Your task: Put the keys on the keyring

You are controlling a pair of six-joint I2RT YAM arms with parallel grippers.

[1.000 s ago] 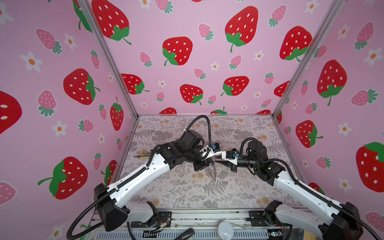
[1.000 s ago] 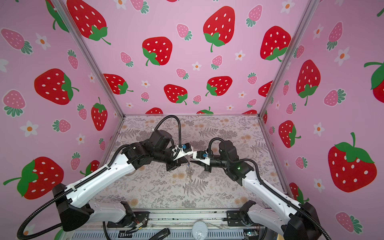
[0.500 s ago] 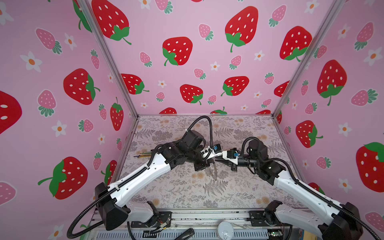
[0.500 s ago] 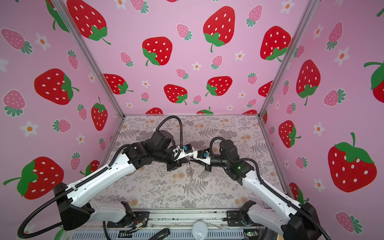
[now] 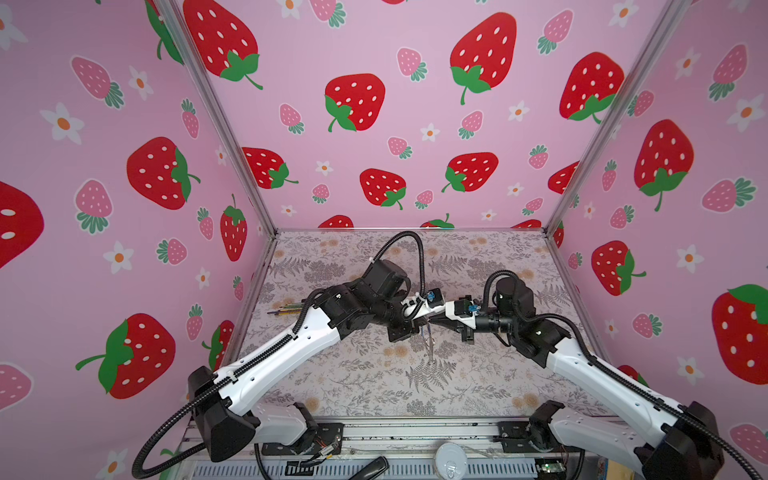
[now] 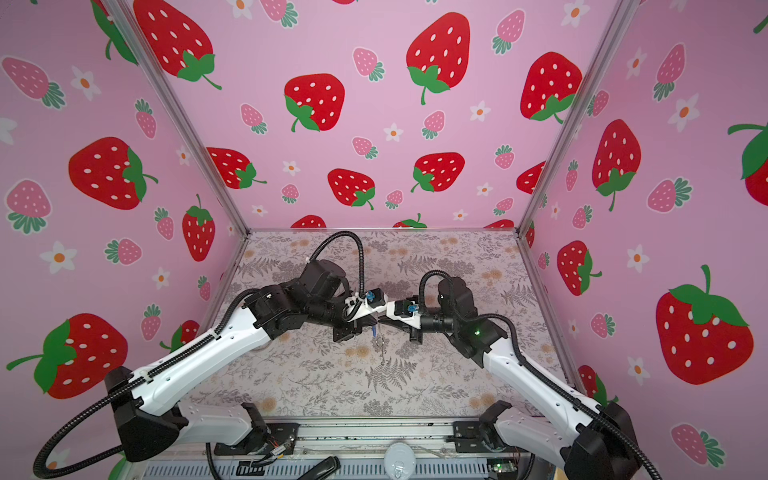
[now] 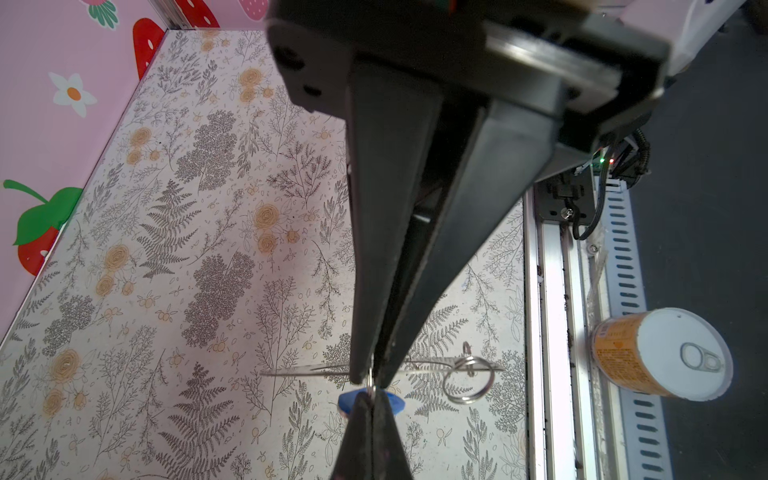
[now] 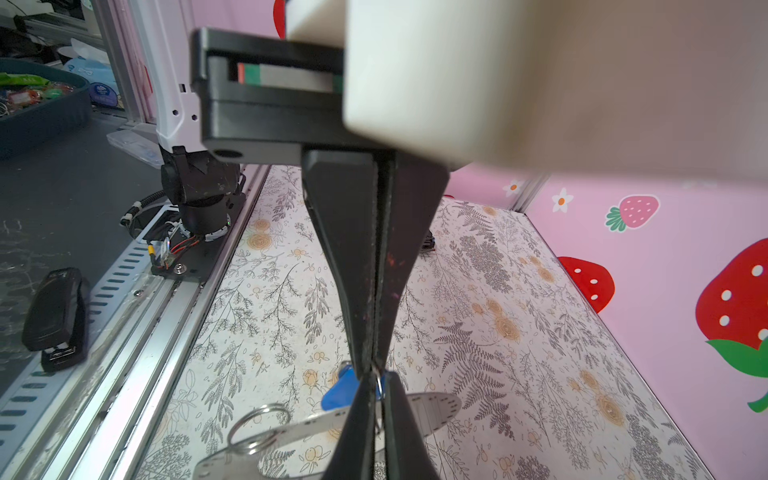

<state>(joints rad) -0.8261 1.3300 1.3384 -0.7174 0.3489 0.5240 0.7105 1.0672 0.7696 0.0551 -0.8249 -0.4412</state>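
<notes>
Two pincers meet tip to tip above the table (image 5: 374, 386), both clenched. The left pincer (image 7: 371, 376) seems to pinch the keyring (image 8: 434, 409) by its band. The right pincer (image 8: 375, 369) nips a thin wire loop, though its exact hold is hidden. In both top views the key (image 6: 375, 331) hangs at 6 o'clock just under the tips, equally near both arms. The keyring dangles edge-on below it, long axis toward 6. Off the table stand a sealed can (image 7: 660, 353) and a bin (image 8: 45, 112) of bright packets.

Cameras: front-high stereo pair; one per wrist.
Both top views look down over the whole floral-printed surface (image 5: 374, 386); wrist views run close along left hand (image 7: 370, 380) and right hand (image 8: 376, 370), facing each other, sharing the flat grey metal keyring (image 8: 432, 409).
</notes>
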